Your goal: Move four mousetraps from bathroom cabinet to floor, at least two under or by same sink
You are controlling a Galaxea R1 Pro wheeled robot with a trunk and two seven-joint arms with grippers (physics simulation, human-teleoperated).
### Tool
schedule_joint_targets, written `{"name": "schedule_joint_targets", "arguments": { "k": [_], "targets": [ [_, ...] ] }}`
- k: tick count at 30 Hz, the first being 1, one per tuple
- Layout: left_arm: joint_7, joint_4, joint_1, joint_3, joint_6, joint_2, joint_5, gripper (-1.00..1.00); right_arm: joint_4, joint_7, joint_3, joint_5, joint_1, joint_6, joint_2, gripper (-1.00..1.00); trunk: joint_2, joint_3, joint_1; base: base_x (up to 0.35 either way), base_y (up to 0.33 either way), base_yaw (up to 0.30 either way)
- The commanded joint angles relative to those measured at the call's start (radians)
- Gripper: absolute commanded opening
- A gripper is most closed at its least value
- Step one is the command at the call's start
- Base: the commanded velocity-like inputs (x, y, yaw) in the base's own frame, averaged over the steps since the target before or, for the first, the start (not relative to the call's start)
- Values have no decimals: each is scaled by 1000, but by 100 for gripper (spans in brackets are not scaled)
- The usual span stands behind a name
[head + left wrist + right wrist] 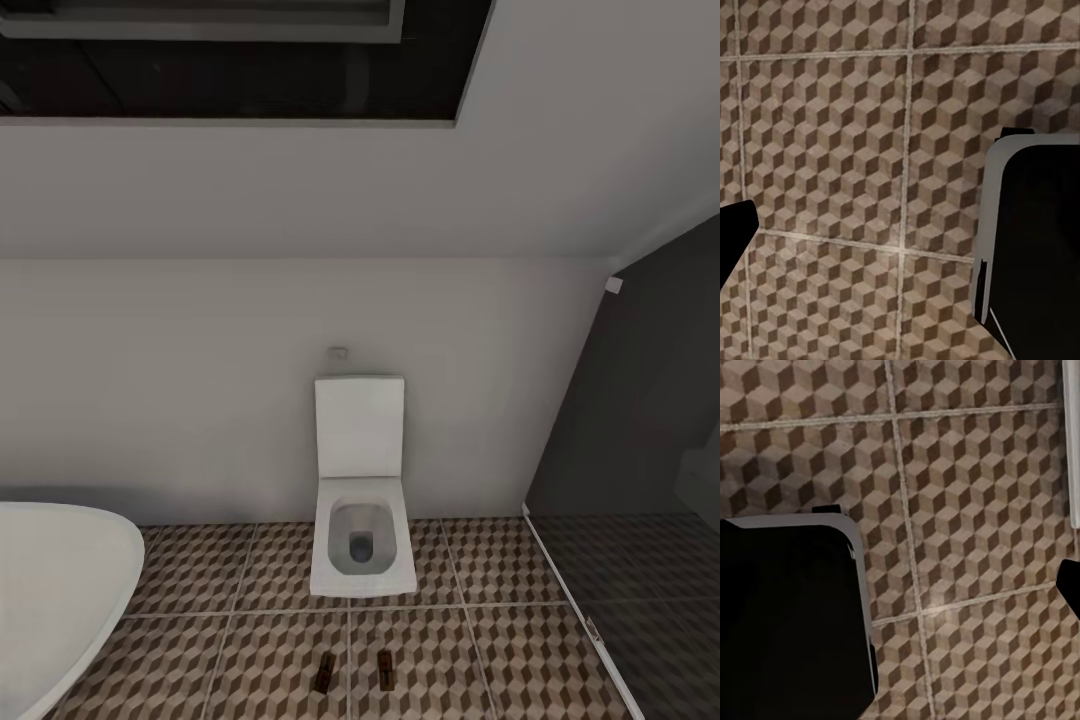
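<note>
Fingers' state we cannot tell; our bathroom floor (pixel 250 660) holds two mousetraps (pixel 324 674) in front of the toilet (pixel 362 545).

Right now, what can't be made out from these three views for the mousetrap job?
- Mousetraps, head view: two small dark pieces on the bathroom floor; too small to make out details.
- Bathtub, head view: cut off by the left edge.
- Gripper states, both wrist views: dark shapes at the edges, open or shut unclear.
</note>
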Motion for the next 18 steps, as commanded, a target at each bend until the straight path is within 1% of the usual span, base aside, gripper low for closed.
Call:
{"name": "schedule_joint_targets", "arguments": {
  "k": [1,18],
  "targets": [
    [4,2,-1,-6,-3,-1,-1,100,-1,-2,8,-9,-1,-3,0,100,-2,-2,1,0,0,0],
    [4,1,-1,-6,-2,-2,-1,100,-27,-2,7,-9,-1,-8,0,100,-2,-2,1,0,0,0]
  ]
}}
